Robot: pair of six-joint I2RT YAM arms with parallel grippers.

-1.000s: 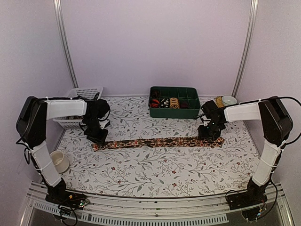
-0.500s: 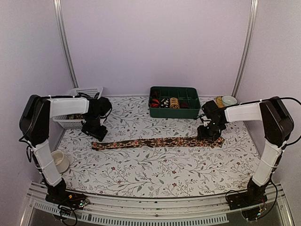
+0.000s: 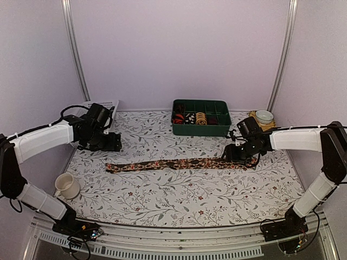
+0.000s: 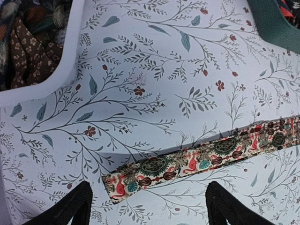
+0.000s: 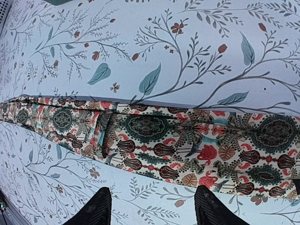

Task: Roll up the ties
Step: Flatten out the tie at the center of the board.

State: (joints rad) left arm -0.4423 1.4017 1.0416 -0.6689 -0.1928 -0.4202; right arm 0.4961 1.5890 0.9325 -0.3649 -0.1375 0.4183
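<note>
One tie, cream with red and dark green print, lies flat and stretched across the table. In the left wrist view its narrow end lies just ahead of my left gripper, which is open, holds nothing and does not touch the fabric. In the top view the left gripper hovers behind the tie's left end. My right gripper is open just off the tie's wide part; in the top view the right gripper sits at the tie's right end. More ties fill the basket.
A green compartment tray with rolled ties stands at the back centre. The white mesh basket is at the back left, partly behind my left arm. A white cup sits at the front left, a small bowl at the back right.
My left gripper has opened, let go of the tie's narrow end and pulled back and up toward the basket. The tie's left end settled flat. The right gripper opened slightly and rose.
</note>
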